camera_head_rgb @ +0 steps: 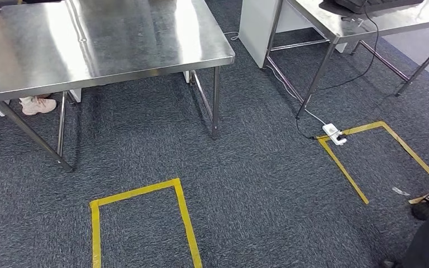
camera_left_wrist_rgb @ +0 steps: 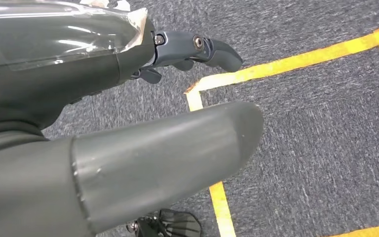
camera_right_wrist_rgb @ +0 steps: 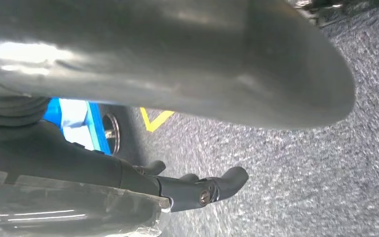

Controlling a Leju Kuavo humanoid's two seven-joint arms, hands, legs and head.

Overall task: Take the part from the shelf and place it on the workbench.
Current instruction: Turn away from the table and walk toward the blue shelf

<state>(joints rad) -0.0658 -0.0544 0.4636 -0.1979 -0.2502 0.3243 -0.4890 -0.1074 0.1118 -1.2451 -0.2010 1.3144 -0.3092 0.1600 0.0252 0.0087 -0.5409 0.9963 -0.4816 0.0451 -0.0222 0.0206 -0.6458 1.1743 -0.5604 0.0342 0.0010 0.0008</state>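
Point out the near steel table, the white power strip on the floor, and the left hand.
steel table (camera_head_rgb: 89,39), head view, on its bare shiny top.
power strip (camera_head_rgb: 334,134), head view, on its white body beside the yellow tape.
left hand (camera_left_wrist_rgb: 143,158), left wrist view, on the thick grey thumb.

Head view: high on the body, facing forward and down over carpet, a steel table beyond, tape outlines on the floor.
Left wrist view: close behind the left hand, facing down at the floor.
Right wrist view: close behind the right hand, facing down at the floor.
Shared: grey carpet and yellow tape in all three.
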